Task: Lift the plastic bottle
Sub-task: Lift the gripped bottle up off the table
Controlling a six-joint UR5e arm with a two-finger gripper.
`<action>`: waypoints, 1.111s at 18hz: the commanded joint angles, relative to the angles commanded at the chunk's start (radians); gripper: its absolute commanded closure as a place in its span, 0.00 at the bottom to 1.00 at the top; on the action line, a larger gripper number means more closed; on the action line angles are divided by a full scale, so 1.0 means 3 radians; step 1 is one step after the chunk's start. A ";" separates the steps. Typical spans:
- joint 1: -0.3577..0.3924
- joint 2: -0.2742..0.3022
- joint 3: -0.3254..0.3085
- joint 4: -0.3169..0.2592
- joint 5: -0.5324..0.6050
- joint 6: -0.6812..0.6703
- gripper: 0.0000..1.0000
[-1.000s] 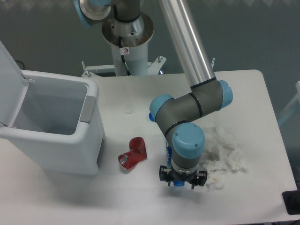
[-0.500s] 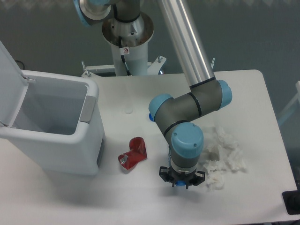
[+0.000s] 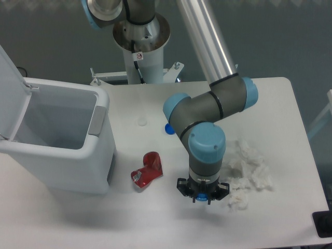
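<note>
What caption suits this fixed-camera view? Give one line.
UR5e gripper above the table between red wrapper and white tissue.

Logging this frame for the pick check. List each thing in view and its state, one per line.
Gripper: pointing down at the table, a bit of blue between its fingers; open or shut unclear.
Plastic bottle: hidden under the wrist.
White bin: lid up, open.
Red wrapper: crumpled, lying loose.
Blue cap: loose on the table.
White tissue: crumpled.
</note>
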 joint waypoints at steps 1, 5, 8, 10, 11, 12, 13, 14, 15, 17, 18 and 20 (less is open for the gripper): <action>0.0015 0.0051 0.0000 -0.0005 -0.0005 0.0005 0.91; 0.0087 0.0199 0.0000 -0.0051 0.0015 0.0147 0.91; 0.0209 0.0363 0.0041 -0.0219 0.0051 0.0510 0.96; 0.0266 0.0429 0.0087 -0.0281 0.0051 0.0679 0.97; 0.0291 0.0450 0.0127 -0.0317 0.0051 0.0731 0.97; 0.0302 0.0465 0.0179 -0.0393 0.0051 0.0767 0.96; 0.0337 0.0501 0.0225 -0.0475 0.0051 0.0863 0.93; 0.0368 0.0532 0.0276 -0.0567 0.0046 0.0981 0.92; 0.0373 0.0542 0.0342 -0.0699 0.0046 0.1053 0.92; 0.0434 0.0558 0.0470 -0.0980 0.0036 0.1145 0.92; 0.0440 0.0563 0.0516 -0.1032 0.0031 0.1186 0.92; 0.0455 0.0563 0.0527 -0.1048 0.0026 0.1217 0.92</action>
